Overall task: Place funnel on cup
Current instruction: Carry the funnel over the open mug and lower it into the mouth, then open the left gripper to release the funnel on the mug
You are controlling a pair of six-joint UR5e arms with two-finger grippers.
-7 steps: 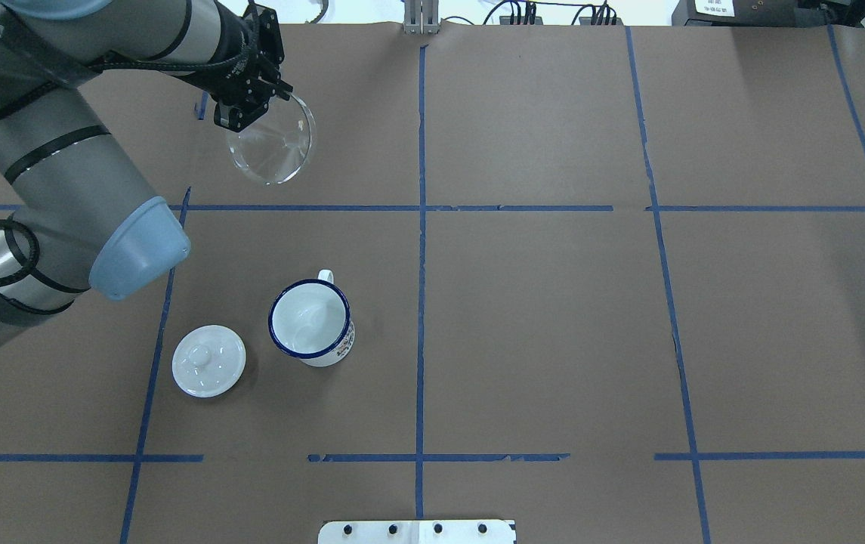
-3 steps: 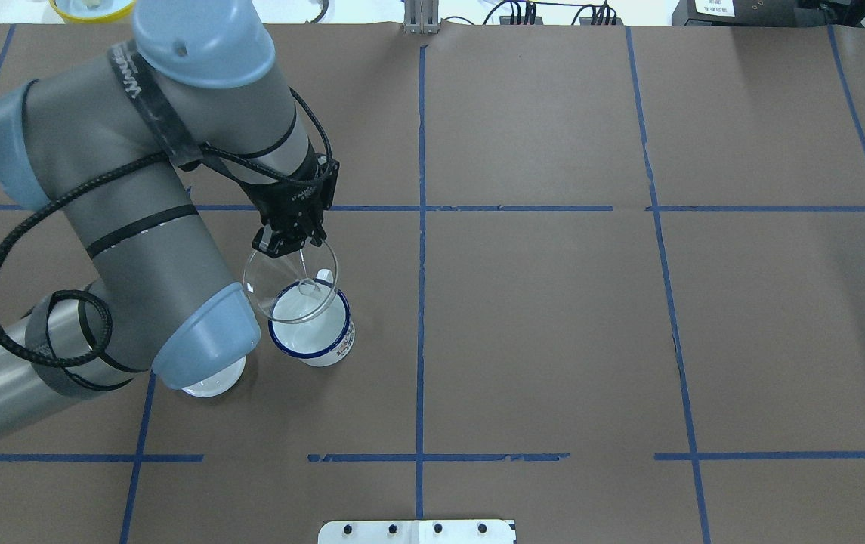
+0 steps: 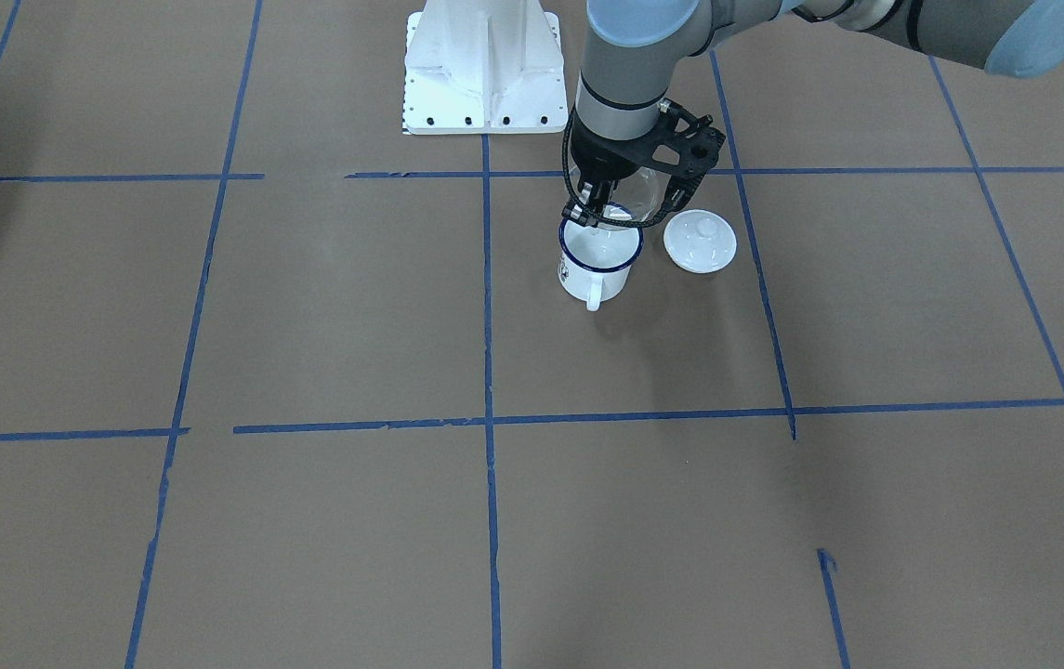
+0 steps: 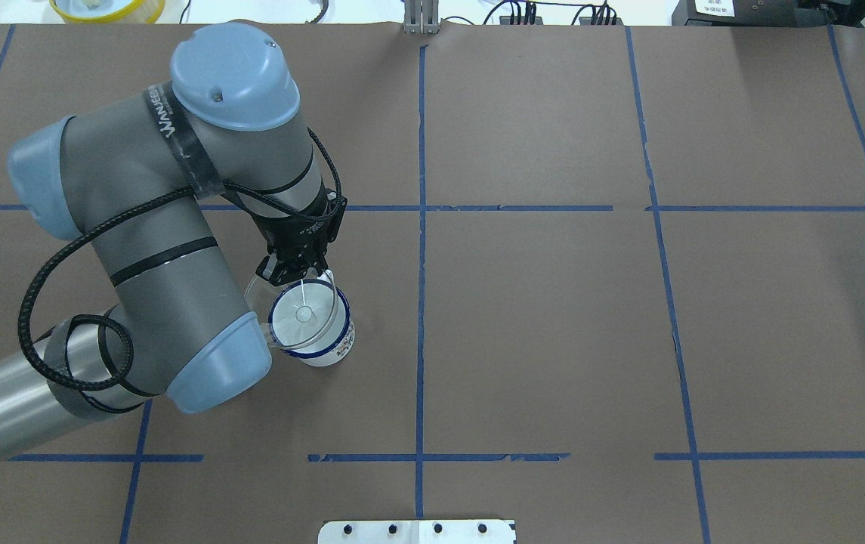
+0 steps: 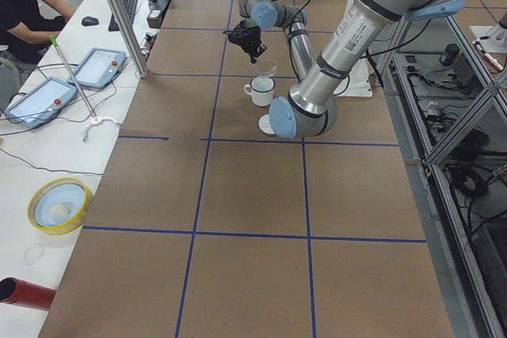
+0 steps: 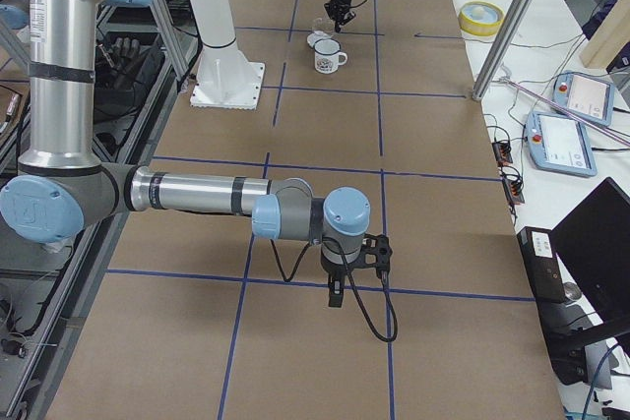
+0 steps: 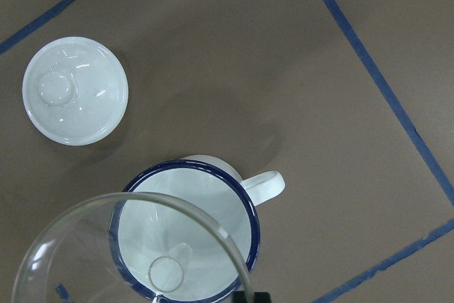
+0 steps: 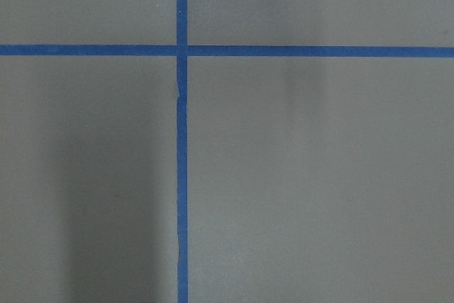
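My left gripper (image 4: 292, 270) is shut on the rim of the clear funnel (image 4: 304, 310) and holds it right over the cup (image 4: 332, 355). The cup is a white mug with a dark blue rim, upright on the table. In the left wrist view the funnel (image 7: 167, 272) has its spout over the cup's mouth (image 7: 213, 204), and its wide cone is offset a little to one side. The front-facing view shows the gripper (image 3: 592, 209) just above the cup (image 3: 597, 274). My right gripper (image 6: 335, 297) hangs over bare table far from the cup; it is open.
A round white knobbed lid (image 3: 699, 242) lies on the table right beside the cup, also in the left wrist view (image 7: 74, 91). In the overhead view the left arm's elbow (image 4: 213, 370) hides it. Blue tape lines mark the brown table (image 4: 553, 317).
My left arm has carried the funnel from the far left part of the table down to the cup. The funnel now sits centred over the cup's mouth.
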